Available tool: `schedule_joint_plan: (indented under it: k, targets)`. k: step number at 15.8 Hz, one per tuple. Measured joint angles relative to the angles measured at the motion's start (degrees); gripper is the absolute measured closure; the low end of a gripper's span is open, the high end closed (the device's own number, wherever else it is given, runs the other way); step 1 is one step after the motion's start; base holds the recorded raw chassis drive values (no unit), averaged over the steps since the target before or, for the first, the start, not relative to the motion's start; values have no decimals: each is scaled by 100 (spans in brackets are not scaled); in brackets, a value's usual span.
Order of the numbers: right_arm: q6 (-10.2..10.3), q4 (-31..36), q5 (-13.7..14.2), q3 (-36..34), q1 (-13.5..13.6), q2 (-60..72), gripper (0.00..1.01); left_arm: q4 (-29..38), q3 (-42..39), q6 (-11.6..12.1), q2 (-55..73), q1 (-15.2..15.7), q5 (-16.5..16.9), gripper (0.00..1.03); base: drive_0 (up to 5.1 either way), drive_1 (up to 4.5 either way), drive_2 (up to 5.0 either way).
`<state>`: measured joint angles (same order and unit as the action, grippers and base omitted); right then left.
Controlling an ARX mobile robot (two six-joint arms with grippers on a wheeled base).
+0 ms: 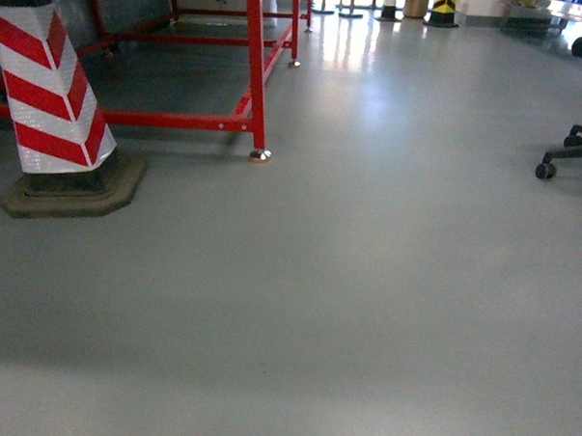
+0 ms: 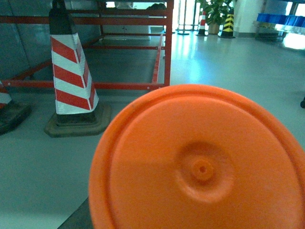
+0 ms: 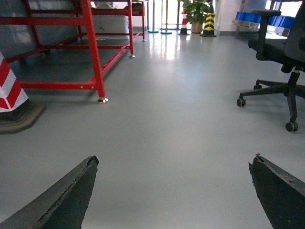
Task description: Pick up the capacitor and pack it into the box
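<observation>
Right end effector (image 3: 174,191) is spread wide and empty above the floor (image 1: 364,308); the left one is partly closed, holding an orange disc (image 2: 200,167). Whether this is the capacitor cannot be told. No box is seen, so packing cannot be judged.

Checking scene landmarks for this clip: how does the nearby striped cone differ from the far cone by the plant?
The near cone is striped red and white; the far cone by the plant is yellow and black. The near cone stands beside the red frame; the far cone stands away from it. Both stand upright on the grey floor.
</observation>
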<state>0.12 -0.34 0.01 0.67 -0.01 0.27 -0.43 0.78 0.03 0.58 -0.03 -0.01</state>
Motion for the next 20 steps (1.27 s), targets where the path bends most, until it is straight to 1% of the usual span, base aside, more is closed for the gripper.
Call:
schedule_joint_plan:
  k: [20]
  targets:
    - [2,22,0,0,0,0,3,0,0,0,0,0,-2,59,-507,234,234]
